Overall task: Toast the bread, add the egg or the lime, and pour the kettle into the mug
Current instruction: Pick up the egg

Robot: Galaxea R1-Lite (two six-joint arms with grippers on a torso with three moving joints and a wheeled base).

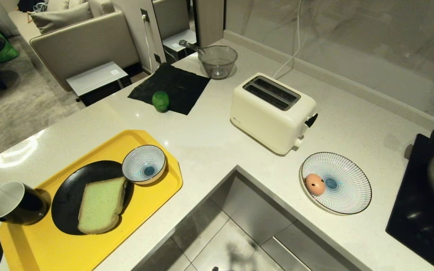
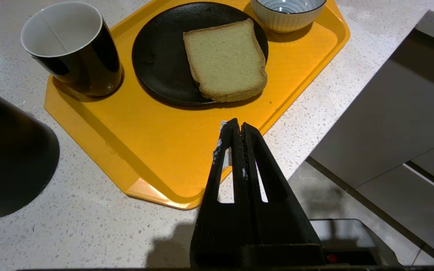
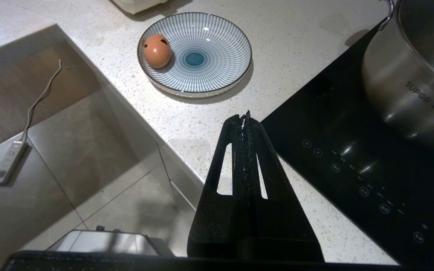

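A pale stone L-shaped counter (image 1: 209, 143) is seen from above, with neither arm in the head view. In its wrist view the left gripper (image 2: 238, 126) is held above the near edge of a yellow tray (image 1: 89, 241), its two black fingers pressed together and nothing gripped. On that tray the bread (image 1: 100, 205) lies on a black plate (image 1: 70, 192), flanked by the mug (image 1: 13, 203) and a small striped bowl (image 1: 144, 164). A dark rounded shape, likely the kettle (image 2: 9, 165), is seen beside the tray. The right gripper (image 3: 244, 118) is likewise closed and empty, poised over the counter between a striped plate (image 1: 347, 184) bearing the egg (image 1: 314, 184) and a black induction hob (image 1: 420, 210), on which a steel pot (image 3: 416, 71) is set. The lime (image 1: 160, 101) rests at the edge of a black cloth (image 1: 179, 84), left of a cream toaster (image 1: 271, 113); a glass bowl (image 1: 217, 61) stands behind.
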